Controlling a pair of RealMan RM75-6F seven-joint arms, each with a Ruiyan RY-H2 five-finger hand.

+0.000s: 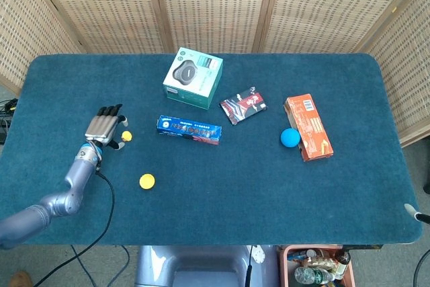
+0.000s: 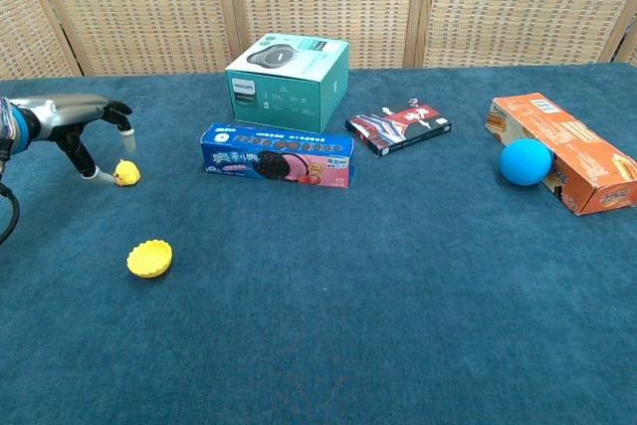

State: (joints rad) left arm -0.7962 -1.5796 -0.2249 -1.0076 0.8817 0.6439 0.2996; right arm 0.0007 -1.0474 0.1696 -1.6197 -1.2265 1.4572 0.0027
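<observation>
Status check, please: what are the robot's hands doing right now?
Left hand open, fingers spread over small yellow duck toy, thumb beside it. Right hand barely in view, state unclear. Yellow cup nearby, not in the way.

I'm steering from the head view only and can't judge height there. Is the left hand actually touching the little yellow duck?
Observer: In the chest view, the left hand arches over the yellow duck, and only the thumb tip seems to touch the duck's side.
Operator: And the other fingers?
Observer: Their tips hang above the duck, apart from it. Nothing is gripped.
</observation>
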